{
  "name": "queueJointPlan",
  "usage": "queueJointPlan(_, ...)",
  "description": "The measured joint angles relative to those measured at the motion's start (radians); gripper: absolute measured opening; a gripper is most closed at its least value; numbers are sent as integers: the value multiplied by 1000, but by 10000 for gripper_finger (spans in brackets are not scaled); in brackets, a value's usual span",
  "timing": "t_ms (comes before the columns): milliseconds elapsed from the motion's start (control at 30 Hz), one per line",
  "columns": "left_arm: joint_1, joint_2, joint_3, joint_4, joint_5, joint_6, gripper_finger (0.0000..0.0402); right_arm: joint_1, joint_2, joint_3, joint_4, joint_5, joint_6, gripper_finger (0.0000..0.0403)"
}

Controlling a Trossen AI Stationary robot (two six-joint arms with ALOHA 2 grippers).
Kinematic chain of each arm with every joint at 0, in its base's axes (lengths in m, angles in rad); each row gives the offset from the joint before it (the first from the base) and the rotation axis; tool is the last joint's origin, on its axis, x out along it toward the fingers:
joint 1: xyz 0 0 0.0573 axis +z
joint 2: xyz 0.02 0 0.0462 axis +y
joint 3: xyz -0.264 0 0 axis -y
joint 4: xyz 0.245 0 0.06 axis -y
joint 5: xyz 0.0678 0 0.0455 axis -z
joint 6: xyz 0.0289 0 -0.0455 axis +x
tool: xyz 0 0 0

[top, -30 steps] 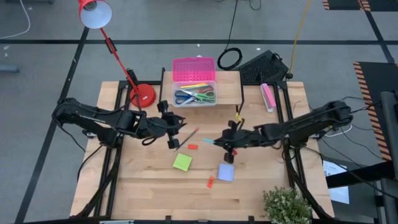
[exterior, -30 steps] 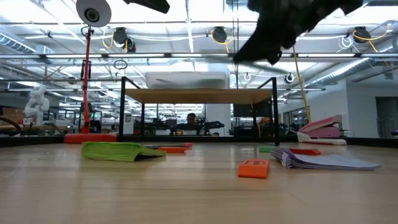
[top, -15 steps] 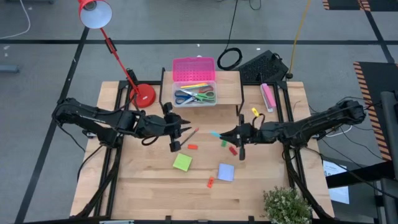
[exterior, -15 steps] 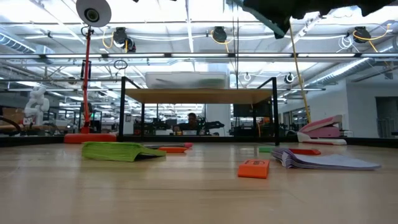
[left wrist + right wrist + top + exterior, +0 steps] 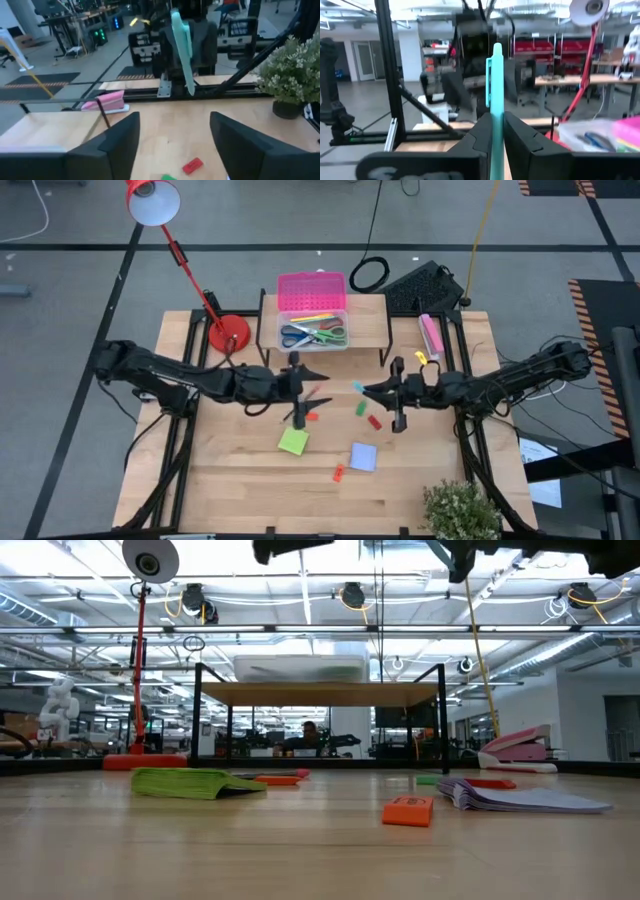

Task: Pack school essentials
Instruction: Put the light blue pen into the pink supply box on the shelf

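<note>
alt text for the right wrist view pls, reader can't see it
The right gripper has its two dark fingers shut on a teal pen that stands upright between them. Beyond it the left arm faces the camera, with a red desk lamp and the clear box with a pink lid off to one side.

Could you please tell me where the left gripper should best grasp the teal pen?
Probably its free end, approached from the left arm's side: the right gripper clamps the teal pen at its other end, and the open left gripper faces the shaft.
</note>
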Motion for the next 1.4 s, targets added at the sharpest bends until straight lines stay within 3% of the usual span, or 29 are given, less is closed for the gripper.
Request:
queueJointPlan(167, 23, 104, -2, 185, 20, -5, 268, 0, 2, 0, 50, 0, -54, 27)
queueJointPlan(433, 48, 286, 6, 494, 146, -38, 269, 1, 2, 0, 69, 0, -80, 27)
queueJointPlan(767, 42, 472, 190, 539, 136, -34, 262, 1, 2, 0, 84, -36, -80, 27)
queueJointPlan(1000, 44, 505, 225, 533, 129, -33, 199, 6, 2, 1, 84, -51, -74, 27)
queueJointPlan(1400, 46, 501, 225, 533, 151, -7, 32, 19, 2, 1, 83, -46, -79, 27)
